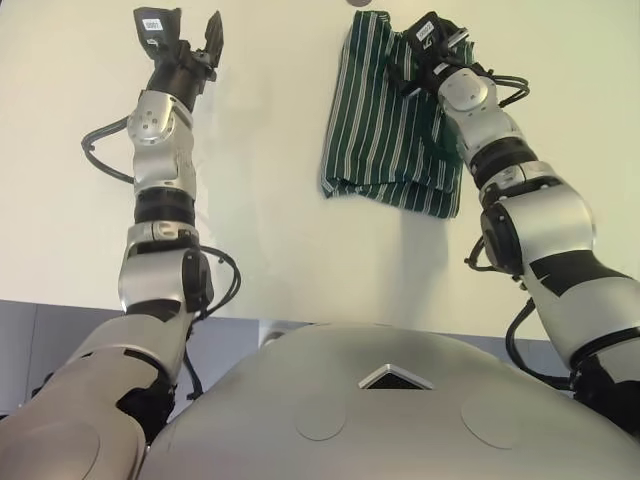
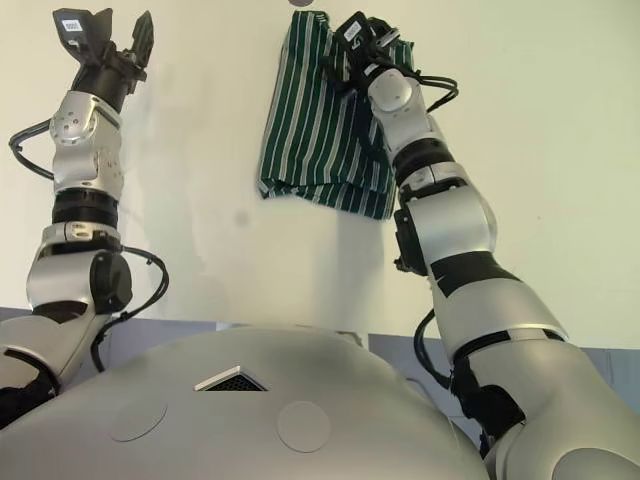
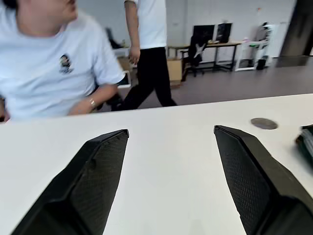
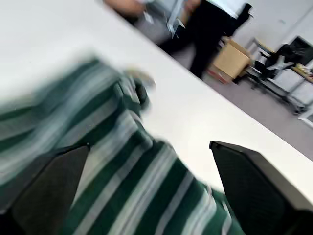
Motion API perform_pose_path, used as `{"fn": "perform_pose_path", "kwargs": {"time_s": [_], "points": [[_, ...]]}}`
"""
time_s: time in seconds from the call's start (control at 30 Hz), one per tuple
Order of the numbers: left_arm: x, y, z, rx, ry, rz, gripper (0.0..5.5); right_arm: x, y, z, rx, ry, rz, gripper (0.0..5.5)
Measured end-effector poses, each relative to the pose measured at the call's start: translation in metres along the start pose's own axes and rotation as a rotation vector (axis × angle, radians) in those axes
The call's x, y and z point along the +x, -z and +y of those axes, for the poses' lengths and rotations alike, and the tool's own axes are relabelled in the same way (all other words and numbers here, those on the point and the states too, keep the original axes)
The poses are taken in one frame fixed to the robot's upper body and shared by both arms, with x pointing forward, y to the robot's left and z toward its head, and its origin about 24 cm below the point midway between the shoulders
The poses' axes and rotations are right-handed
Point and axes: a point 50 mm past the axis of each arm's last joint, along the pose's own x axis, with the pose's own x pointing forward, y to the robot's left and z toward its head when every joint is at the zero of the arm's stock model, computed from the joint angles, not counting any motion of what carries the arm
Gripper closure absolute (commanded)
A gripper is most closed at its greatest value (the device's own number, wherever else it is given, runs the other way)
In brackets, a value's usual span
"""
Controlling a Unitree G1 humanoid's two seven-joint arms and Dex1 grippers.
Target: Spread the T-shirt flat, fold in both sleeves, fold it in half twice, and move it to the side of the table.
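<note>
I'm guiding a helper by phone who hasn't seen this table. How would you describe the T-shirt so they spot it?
On the white table, look toward the far edge on the robot's right. The T-shirt lies there folded into a rough rectangle, under the right gripper. It is the only cloth, dark green with thin white stripes, unlike the small grey disc beyond it.

Head stereo eyes share the table [image 1: 260,150] and T-shirt [image 1: 380,130] from above; wrist cameras skim close, outward.

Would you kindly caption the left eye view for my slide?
Right hand open over the folded striped T-shirt, left hand open above the white table.
</note>
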Motion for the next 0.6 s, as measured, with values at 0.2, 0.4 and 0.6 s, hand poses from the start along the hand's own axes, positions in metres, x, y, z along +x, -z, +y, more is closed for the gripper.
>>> {"fn": "perform_pose_path", "kwargs": {"time_s": [0.2,0.4,0.6], "points": [[-0.014,-0.034,-0.052,0.390,0.425,-0.167,2.28,-0.021,-0.066,-0.019,-0.066,-0.214,-0.350,0.91],[-0.060,-0.029,-0.058,0.761,0.780,-0.134,2.28,-0.124,-0.047,-0.052,-0.518,-0.686,-0.073,0.91],[-0.111,-0.008,-0.065,0.838,0.984,-0.035,2.28,-0.201,-0.023,-0.021,-0.711,-1.040,0.154,0.91]]}}
